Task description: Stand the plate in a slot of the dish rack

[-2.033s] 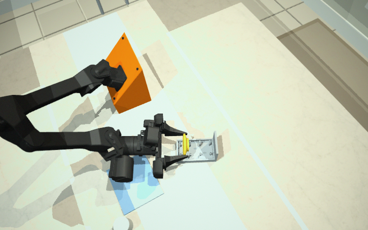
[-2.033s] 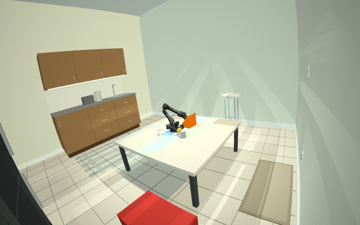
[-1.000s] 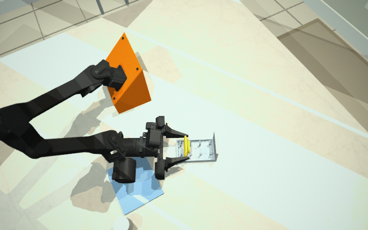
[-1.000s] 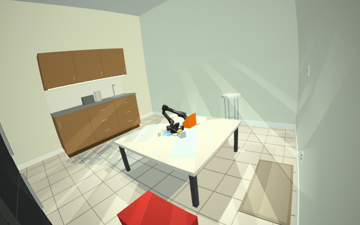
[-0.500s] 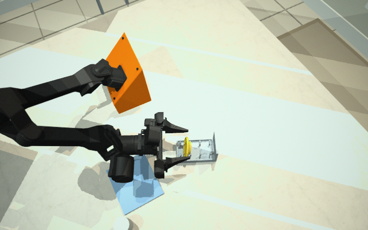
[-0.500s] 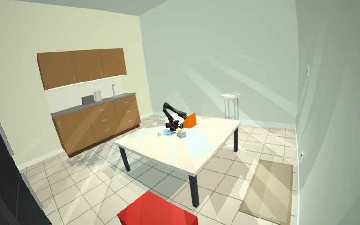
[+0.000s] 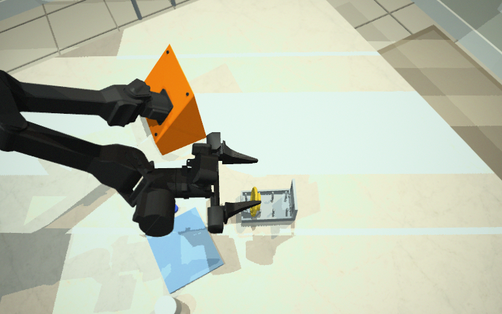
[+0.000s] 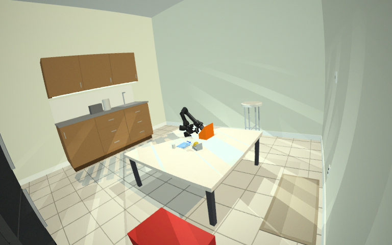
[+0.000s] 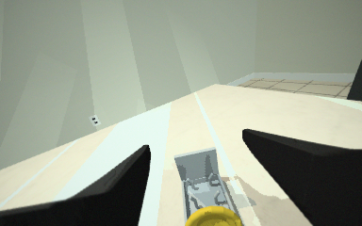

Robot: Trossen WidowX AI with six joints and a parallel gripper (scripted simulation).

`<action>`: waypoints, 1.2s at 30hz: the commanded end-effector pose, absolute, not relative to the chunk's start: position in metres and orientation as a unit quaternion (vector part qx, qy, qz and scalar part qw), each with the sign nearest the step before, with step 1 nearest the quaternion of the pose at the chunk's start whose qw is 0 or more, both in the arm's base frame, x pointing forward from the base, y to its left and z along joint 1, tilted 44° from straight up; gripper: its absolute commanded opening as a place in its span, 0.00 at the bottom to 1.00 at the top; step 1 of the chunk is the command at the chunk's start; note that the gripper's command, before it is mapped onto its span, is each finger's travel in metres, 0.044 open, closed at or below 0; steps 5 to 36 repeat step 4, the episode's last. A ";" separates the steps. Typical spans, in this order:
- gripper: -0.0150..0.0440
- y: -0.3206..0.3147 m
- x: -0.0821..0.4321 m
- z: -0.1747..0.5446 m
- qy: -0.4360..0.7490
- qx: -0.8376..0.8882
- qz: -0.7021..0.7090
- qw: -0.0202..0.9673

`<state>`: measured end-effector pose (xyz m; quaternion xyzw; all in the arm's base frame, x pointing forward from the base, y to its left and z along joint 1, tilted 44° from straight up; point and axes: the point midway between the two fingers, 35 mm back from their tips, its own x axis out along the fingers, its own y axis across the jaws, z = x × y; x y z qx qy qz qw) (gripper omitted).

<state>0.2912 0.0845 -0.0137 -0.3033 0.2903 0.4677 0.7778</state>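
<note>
The yellow plate [image 7: 254,194] [image 8: 195,143] [image 9: 213,214] stands on edge in the grey dish rack [image 7: 268,222] [image 8: 199,146] [image 9: 195,165], near the end away from the tall end panel. It looks upright, across the rack's length, among the short rails. My gripper [image 7: 258,181] [image 9: 196,141] is open wide with nothing between its fingers. It is raised above and back from the rack, clear of the plate. In the top view one fingertip overlaps the plate in the picture. In the wrist view only the plate's top edge shows; its lower part is cut off.
An orange wedge-shaped block [image 7: 174,85] [image 8: 206,132] holds the arm's base. A light blue mat [image 7: 177,255] [image 8: 182,145] lies near the rack, with a white cylinder [image 7: 165,305] [image 8: 173,146] past it. A small blue object [image 7: 176,208] [image 8: 188,141] is partly hidden by the arm in the top view.
</note>
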 end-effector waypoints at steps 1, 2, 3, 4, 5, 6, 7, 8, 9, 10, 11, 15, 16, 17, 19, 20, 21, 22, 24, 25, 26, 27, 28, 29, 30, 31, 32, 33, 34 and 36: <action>0.93 0.087 0.291 -0.015 0.339 -0.281 0.452 0.775; 0.93 0.088 0.291 -0.016 0.354 -0.275 0.448 0.774; 0.93 0.088 0.290 -0.017 0.368 -0.268 0.443 0.772; 0.93 0.088 0.289 -0.017 0.383 -0.262 0.437 0.770; 0.93 0.088 0.289 -0.017 0.383 -0.262 0.437 0.770; 0.93 0.088 0.289 -0.017 0.383 -0.262 0.437 0.770; 0.93 0.088 0.289 -0.017 0.383 -0.262 0.437 0.770; 0.93 0.088 0.289 -0.017 0.383 -0.262 0.437 0.770; 0.93 0.088 0.289 -0.017 0.383 -0.262 0.437 0.770; 0.93 0.088 0.289 -0.017 0.383 -0.262 0.437 0.770; 0.93 0.088 0.289 -0.017 0.383 -0.262 0.437 0.770; 0.93 0.088 0.289 -0.017 0.383 -0.262 0.437 0.770; 0.93 0.088 0.289 -0.017 0.383 -0.262 0.437 0.770; 0.93 0.088 0.289 -0.017 0.383 -0.262 0.437 0.770; 0.93 0.088 0.289 -0.017 0.383 -0.262 0.437 0.770; 0.93 0.088 0.289 -0.017 0.383 -0.262 0.437 0.770; 0.93 0.088 0.289 -0.017 0.383 -0.262 0.437 0.770; 0.93 0.088 0.289 -0.017 0.383 -0.262 0.437 0.770; 0.93 0.088 0.289 -0.017 0.383 -0.262 0.437 0.770; 0.93 0.088 0.289 -0.017 0.383 -0.262 0.437 0.770; 0.93 0.088 0.289 -0.017 0.383 -0.262 0.437 0.770; 0.93 0.088 0.289 -0.017 0.383 -0.262 0.437 0.770; 0.93 0.088 0.289 -0.017 0.383 -0.262 0.437 0.770; 0.93 0.088 0.289 -0.017 0.383 -0.262 0.437 0.770; 0.93 0.088 0.289 -0.017 0.383 -0.262 0.437 0.770; 0.93 0.088 0.289 -0.017 0.383 -0.262 0.437 0.770; 0.93 0.088 0.289 -0.017 0.383 -0.262 0.437 0.770; 0.93 0.088 0.289 -0.017 0.383 -0.262 0.437 0.770; 0.93 0.088 0.289 -0.017 0.383 -0.262 0.437 0.770; 0.93 0.088 0.289 -0.017 0.383 -0.262 0.437 0.770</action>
